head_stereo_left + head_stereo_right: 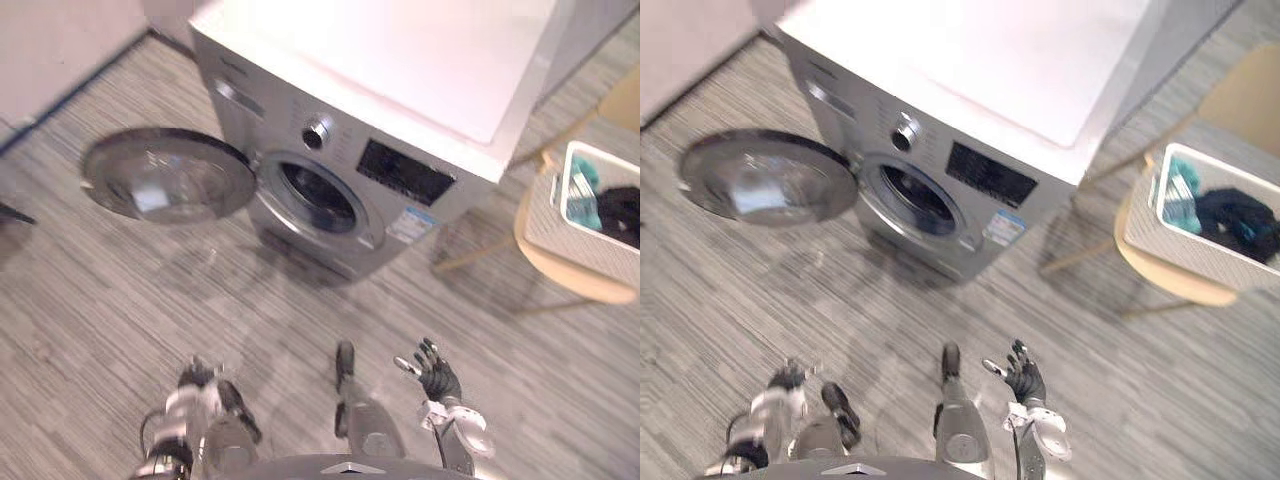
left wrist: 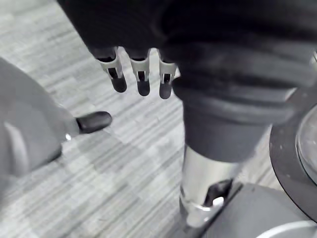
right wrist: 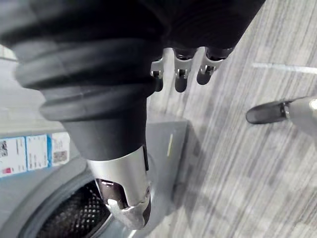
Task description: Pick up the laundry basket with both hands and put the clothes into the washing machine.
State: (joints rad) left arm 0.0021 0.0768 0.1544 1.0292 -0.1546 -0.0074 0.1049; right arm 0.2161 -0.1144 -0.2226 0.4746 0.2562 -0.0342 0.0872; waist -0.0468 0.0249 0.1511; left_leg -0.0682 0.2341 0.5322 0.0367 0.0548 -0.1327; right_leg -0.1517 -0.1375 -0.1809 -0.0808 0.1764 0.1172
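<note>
Basket (image 1: 582,236) on chair (image 1: 575,281), ahead-right of right robot hand (image 1: 437,376), the nearer; left robot hand (image 2: 143,82) farther; both loose-fingered, empty.

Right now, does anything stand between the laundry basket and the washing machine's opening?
Nothing visible does. The white woven laundry basket sits on a wooden chair; the round door of the silver washing machine is swung open.

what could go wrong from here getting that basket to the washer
1. The laundry basket sits on a chair far to the robot's right, while the left robot hand and right robot hand hang open and empty. An uneven two-handed grip could tip it off.
2. The washer door stands wide open beside the drum opening, so the carried basket might knock it.
3. Loose clothes may spill.
</note>
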